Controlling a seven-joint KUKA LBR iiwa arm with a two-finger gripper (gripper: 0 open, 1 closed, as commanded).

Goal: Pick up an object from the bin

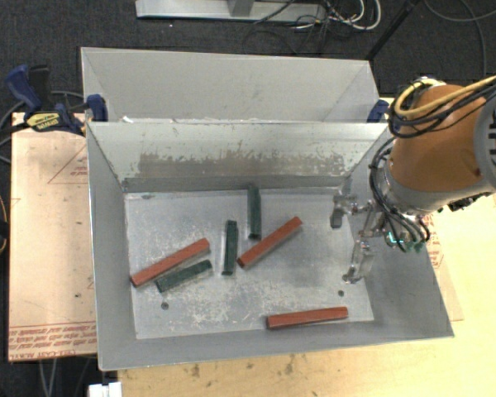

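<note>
The gripper point(349, 242) hangs low over bare floor near the right wall of the bin point(231, 151), its two fingers spread apart with nothing between them. Behind it the orange-covered wrist point(434, 151) and its cables lean in over the right rim. Nearest lie a red-brown bar point(307, 318) by the front wall and a tilted red-brown bar point(269, 241) mid-bin; further red-brown and dark green bars lie to the left.
</note>
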